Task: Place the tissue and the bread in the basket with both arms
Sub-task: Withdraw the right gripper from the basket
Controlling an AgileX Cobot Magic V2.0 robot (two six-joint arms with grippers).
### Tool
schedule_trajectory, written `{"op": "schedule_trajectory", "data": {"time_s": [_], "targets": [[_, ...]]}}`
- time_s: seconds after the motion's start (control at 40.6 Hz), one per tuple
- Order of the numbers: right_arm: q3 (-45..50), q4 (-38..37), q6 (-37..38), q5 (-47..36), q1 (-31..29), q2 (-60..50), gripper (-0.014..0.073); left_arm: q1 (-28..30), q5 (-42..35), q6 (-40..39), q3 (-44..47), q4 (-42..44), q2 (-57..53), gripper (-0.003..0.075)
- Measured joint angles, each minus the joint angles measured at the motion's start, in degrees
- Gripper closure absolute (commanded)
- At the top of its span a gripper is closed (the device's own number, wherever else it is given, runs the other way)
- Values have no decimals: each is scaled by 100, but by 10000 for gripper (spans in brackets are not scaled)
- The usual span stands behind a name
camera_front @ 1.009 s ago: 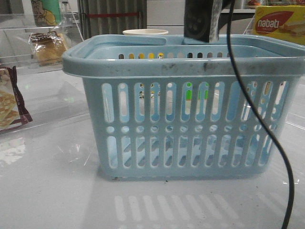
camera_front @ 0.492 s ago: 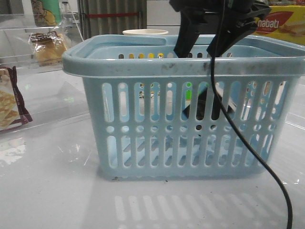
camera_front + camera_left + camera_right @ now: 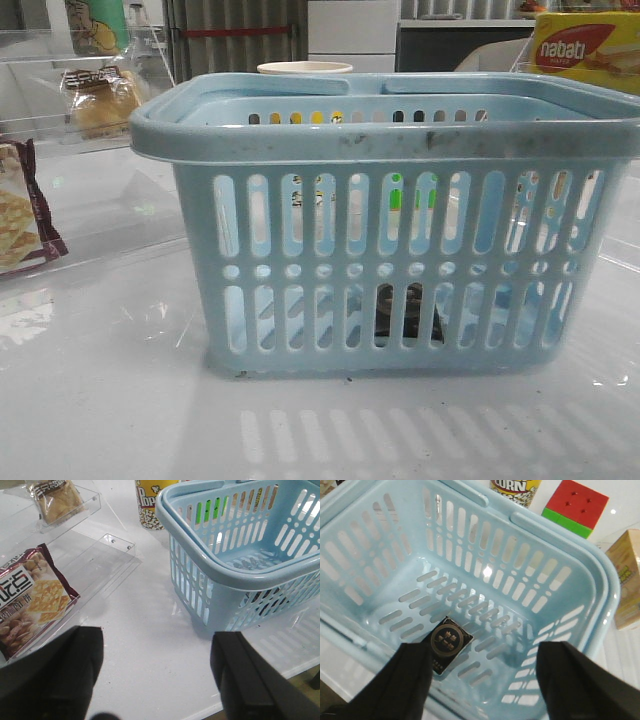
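Observation:
The light-blue basket [image 3: 380,140] stands mid-table; it also shows in the left wrist view [image 3: 235,575] and the right wrist view [image 3: 600,595]. The tissue, a small dark packet [image 3: 447,642], lies on the basket floor and shows through the front slots [image 3: 408,312]. The bread, golden buns in a clear bag [image 3: 100,100], sits on a clear shelf at the back left, also in the left wrist view [image 3: 56,500]. My right gripper [image 3: 482,680] is open and empty above the basket. My left gripper [image 3: 157,675] is open and empty over bare table left of the basket. Neither gripper shows in the front view.
A maroon-edged cracker packet [image 3: 20,215] lies on a clear acrylic tray [image 3: 100,555] at the left. A popcorn cup [image 3: 305,68] stands behind the basket, a nabati box [image 3: 585,50] at the back right. A red-green cube [image 3: 575,505] and a beige box [image 3: 627,575] lie beyond the basket.
My right gripper opened over the basket and let go of the tissue, which dropped to the basket floor. The right arm then rose out of the front view.

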Motion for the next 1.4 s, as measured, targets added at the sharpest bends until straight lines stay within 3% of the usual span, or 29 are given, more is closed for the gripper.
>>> {"op": "schedule_trajectory", "data": {"time_s": [0.443, 0.861, 1.058, 1.255, 1.402], "targets": [[1669, -32, -10, 209, 0, -2661, 43, 0, -142, 0, 9, 0, 0, 214], [1788, -44, -14, 467, 0, -2875, 43, 0, -535, 0, 9, -76, 103, 214], [1788, -44, -14, 476, 0, -2875, 43, 0, -524, 0, -304, 567, 993, 206], [1788, -44, -14, 476, 0, -2875, 43, 0, -513, 0, -1001, 779, 2422, 83], [1788, -44, -14, 476, 0, -2875, 43, 14, -523, 0, -1594, 853, 3591, 75]]}}
